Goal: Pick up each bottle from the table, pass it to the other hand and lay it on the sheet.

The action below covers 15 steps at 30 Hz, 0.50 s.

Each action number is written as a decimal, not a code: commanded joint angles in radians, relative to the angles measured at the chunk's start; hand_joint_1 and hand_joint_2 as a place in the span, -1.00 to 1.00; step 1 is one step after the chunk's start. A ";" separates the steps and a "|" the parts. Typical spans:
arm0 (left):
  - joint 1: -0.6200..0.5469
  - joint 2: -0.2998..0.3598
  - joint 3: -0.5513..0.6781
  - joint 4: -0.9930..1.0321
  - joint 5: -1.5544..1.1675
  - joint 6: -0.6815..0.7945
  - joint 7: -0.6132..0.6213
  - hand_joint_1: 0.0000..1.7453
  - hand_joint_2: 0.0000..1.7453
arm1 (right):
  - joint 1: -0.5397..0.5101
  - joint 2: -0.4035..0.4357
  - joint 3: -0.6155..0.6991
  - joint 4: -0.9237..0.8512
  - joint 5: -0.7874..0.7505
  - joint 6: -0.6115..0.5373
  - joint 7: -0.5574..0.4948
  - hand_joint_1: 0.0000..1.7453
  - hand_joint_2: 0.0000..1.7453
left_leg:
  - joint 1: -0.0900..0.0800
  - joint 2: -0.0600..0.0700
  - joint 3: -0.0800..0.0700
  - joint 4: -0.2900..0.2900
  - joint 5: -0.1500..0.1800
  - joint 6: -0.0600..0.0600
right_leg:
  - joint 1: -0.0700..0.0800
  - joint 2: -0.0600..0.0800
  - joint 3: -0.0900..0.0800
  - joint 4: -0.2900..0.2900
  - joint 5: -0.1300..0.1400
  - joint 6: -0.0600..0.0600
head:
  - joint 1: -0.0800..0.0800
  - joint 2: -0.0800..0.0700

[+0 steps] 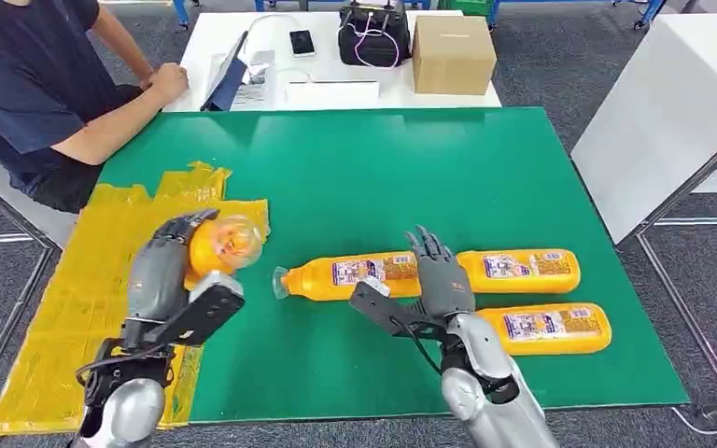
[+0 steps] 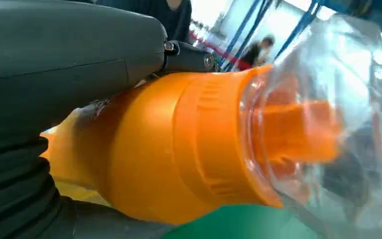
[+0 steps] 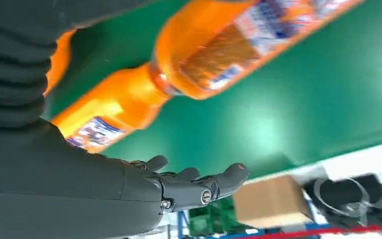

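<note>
Head view: my left hand [image 1: 170, 266] grips bottle [image 1: 222, 245] over yellow sheet [image 1: 75, 308] at table's [image 1: 355, 177] left edge. Right hand [image 1: 441, 280] empty, fingers spread (above three bottles near front edge). Risk: round bottle rolls off crumpled sheet on release.

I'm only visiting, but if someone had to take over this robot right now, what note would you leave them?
Left robot hand: holds an orange bottle over the edge of the yellow sheet.
Right robot hand: open, holds nothing, above the green table.
Three more bottles lie on the table: one with a clear cap, one behind the right hand, one nearest the robot.
Done: no bottle lies on the sheet.
Left: lay this bottle down, then move the other three.
</note>
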 commanded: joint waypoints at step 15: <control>-0.129 -0.017 -0.049 0.325 -0.099 -0.140 0.144 1.00 1.00 | -0.162 0.023 0.038 0.196 0.047 0.081 0.019 -1.00 1.00 | 0.000 0.000 0.001 0.000 0.000 -0.001 | 0.000 0.000 0.002 0.000 0.000 0.001 | 0.000 0.000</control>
